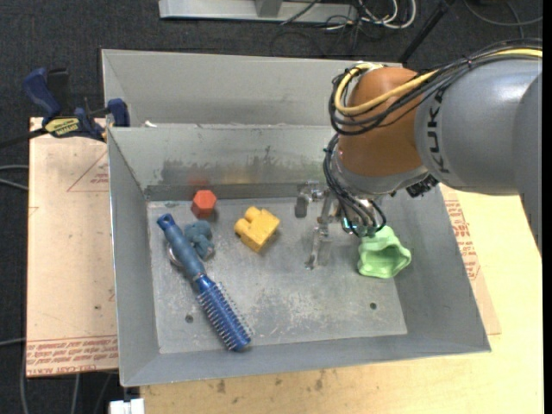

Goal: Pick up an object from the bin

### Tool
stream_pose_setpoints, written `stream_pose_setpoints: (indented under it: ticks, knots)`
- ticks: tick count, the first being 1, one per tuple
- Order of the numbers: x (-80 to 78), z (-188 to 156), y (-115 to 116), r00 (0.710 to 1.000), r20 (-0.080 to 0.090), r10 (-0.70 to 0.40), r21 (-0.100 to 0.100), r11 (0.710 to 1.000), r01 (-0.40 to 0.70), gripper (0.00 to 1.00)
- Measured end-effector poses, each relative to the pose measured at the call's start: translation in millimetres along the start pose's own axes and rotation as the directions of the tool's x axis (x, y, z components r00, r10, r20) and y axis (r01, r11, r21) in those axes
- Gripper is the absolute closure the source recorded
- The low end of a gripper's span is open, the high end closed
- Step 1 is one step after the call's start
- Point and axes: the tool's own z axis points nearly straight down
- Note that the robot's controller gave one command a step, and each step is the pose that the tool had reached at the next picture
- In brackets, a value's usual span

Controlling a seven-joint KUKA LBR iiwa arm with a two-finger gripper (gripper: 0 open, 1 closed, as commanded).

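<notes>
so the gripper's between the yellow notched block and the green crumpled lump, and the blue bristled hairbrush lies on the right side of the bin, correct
Not quite. The camera view shows the blue bristled hairbrush lying on the left side of the grey metal bin, not the right. The rest holds: the gripper is between the yellow notched block and the green crumpled lump.

- Bin (332,310): grey sheet metal, matt; floor scuffed and scratched, w/ dull smears on back wall.
- Hairbrush (203,285): blue plastic, handle smooth w/ slight sheen, head bristly.
- Yellow block (257,228): looks like plastic, smooth, matt.
- Small red piece (204,201): matt, prob. plastic.
- Green lump (383,255): soft, rubbery look, slight gloss.
- End effector (316,259): bare metal, shiny.
- Orange cover (384,128): smooth, glossy.
</notes>
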Motion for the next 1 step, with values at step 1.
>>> stream_pose_setpoints:
  ticks: [1]
  knots:
    - [26.3, -7.5, -98.3, 0.988, 0.006, -0.152, 0.005, 0.988, 0.152, 0.00]
